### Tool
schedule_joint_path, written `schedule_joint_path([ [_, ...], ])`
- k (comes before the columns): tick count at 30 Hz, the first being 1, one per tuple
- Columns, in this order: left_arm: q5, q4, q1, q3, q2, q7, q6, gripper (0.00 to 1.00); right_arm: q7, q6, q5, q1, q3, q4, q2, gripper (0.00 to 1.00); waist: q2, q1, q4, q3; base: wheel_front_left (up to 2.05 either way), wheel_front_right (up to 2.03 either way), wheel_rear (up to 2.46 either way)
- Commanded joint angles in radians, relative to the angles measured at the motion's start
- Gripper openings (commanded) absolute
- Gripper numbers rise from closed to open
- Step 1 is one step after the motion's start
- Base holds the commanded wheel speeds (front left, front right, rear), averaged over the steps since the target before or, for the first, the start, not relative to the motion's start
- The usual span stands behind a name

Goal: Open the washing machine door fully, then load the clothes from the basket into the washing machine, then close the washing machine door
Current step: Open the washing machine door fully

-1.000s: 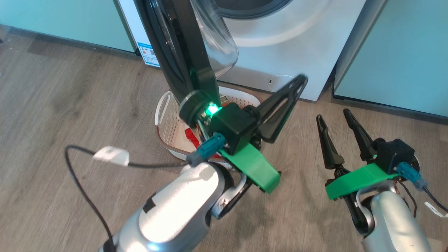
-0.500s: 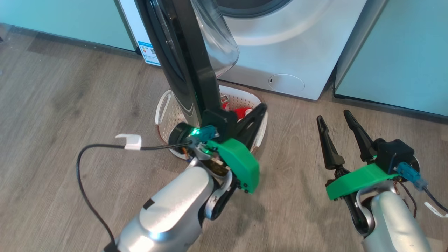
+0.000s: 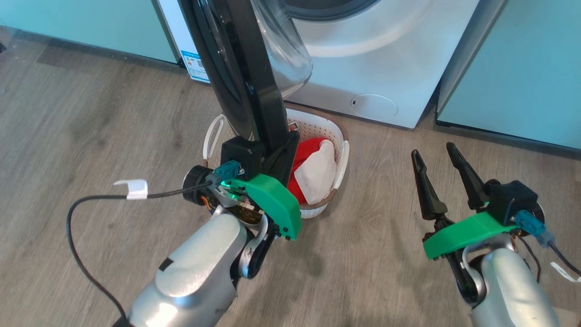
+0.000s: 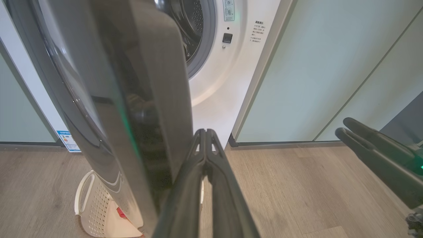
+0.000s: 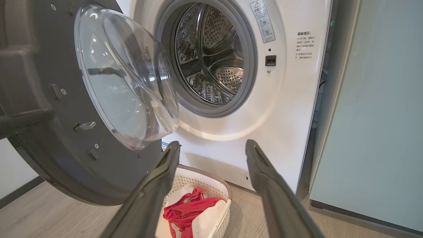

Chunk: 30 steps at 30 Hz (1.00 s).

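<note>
The washing machine door [image 3: 254,81] stands swung out from the washing machine [image 3: 363,59], edge-on to the head camera. Its clear glass bowl [image 5: 125,82] bulges beside the round opening, where the steel drum [image 5: 211,59] shows. The left tool [image 4: 205,132] has its two fingers pressed together (no gap at the tips) and holds nothing. It sits just beside the door's lower outer edge, on the glass-bowl side; whether it touches the door I cannot tell. The basket [image 3: 317,129] sits on the wooden floor [image 3: 91,136] close in front of the machine, partly under the door's lower edge. The clothes [image 3: 313,168] lie inside it, red fabric with a white panel on top. The right tool [image 3: 432,151] hovers over bare floor to the right of the basket, its fingers spread apart and empty, pointing toward the machine. Pale teal cabinets [image 3: 522,68] flank the machine.
</note>
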Motion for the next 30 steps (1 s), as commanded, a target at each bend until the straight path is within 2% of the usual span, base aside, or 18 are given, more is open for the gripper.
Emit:
schedule_joint_path([
  [1,-0.001,-0.023,-0.033,0.042,0.02,-0.015,0.007,0.0,-0.009,0.0,-0.002,-0.038,0.021,-0.025,0.006,1.0,0.0,0.0,-0.002,0.0,0.0,0.0,0.0],
  [21,-0.022,-0.051,0.028,0.07,0.066,-0.03,0.05,0.0,-0.009,0.0,0.0,-0.031,0.014,-0.017,0.008,1.0,0.0,0.0,0.015,-0.014,0.0,0.0,0.0],
  [30,-0.044,-0.071,0.067,0.104,0.087,-0.056,0.072,0.0,-0.009,0.0,0.001,-0.024,0.01,-0.014,0.009,1.0,0.0,0.0,0.044,-0.023,0.0,0.0,0.0],
])
